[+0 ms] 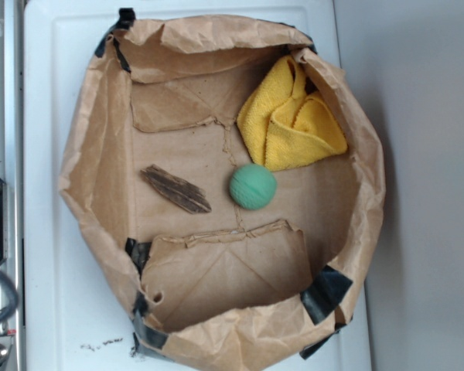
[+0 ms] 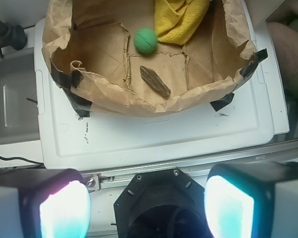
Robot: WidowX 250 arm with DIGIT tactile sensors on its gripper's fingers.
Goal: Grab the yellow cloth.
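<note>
The gripper (image 2: 146, 208) hangs with its jaws spread wide and empty, well short of the paper bin (image 2: 139, 101), because the yellow cloth (image 2: 181, 20) lies bunched in the bin's far corner ahead, just beyond the green ball (image 2: 146, 40).
</note>
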